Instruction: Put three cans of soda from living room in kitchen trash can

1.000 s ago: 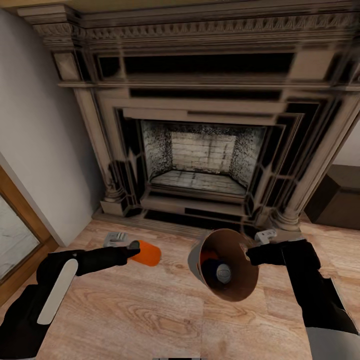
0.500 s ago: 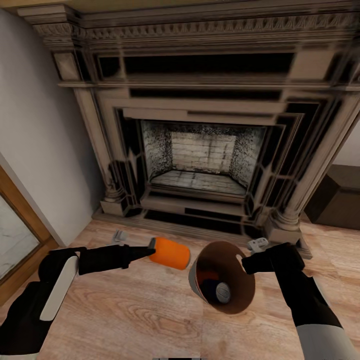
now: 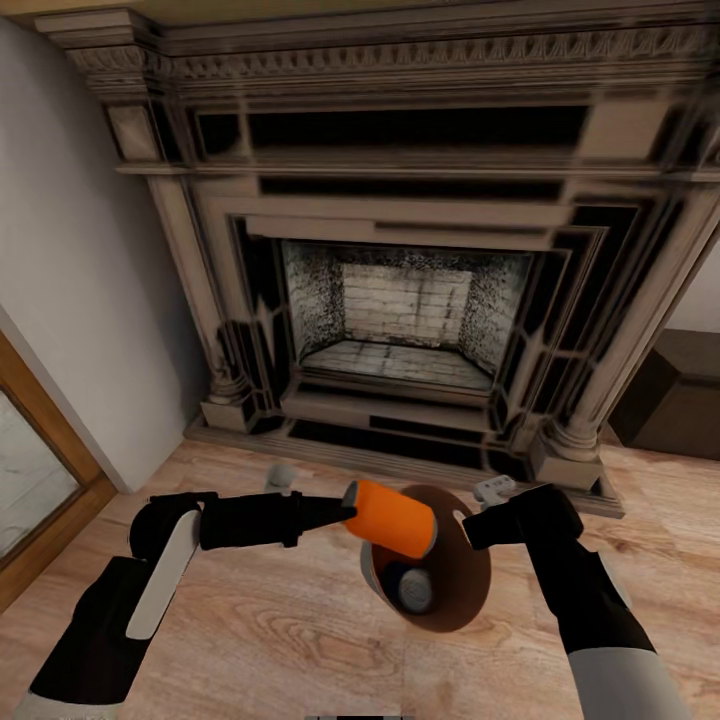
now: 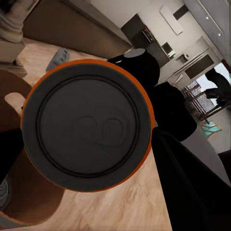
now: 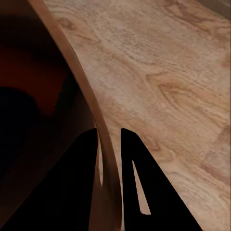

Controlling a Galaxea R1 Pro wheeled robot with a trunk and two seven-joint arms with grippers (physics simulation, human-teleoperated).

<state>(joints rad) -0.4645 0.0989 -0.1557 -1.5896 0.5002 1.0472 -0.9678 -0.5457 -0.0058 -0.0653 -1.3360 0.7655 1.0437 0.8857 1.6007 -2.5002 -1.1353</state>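
Note:
My left gripper [image 3: 342, 513] is shut on a bright orange can of soda [image 3: 391, 518], held lying sideways with its far end over the rim of the tash can [image 3: 462, 600]. The grey bin is tilted and lifted off the floor, its brown inside facing me. A dark blue can of soda [image 3: 412, 590] with a silver top lies inside. My right gripper [image 3: 478, 524] is shut on the bin's rim. In the left wrist view the orange can [image 4: 86, 127] shows end-on beside the bin's inside [image 4: 29, 202]. In the right wrist view the fingers [image 5: 139, 183] straddle the rim [image 5: 91, 115].
A large carved fireplace [image 3: 400, 300] stands straight ahead on the wooden floor [image 3: 280, 640]. A white wall [image 3: 70, 250] and a wooden door frame [image 3: 40, 470] close the left side. Dark furniture [image 3: 680, 390] sits at the right. Two small grey parts of my arms show near the hearth.
My left arm carried the orange can rightward until it reached the bin's mouth. My right arm brought the bin a little to the left and lower.

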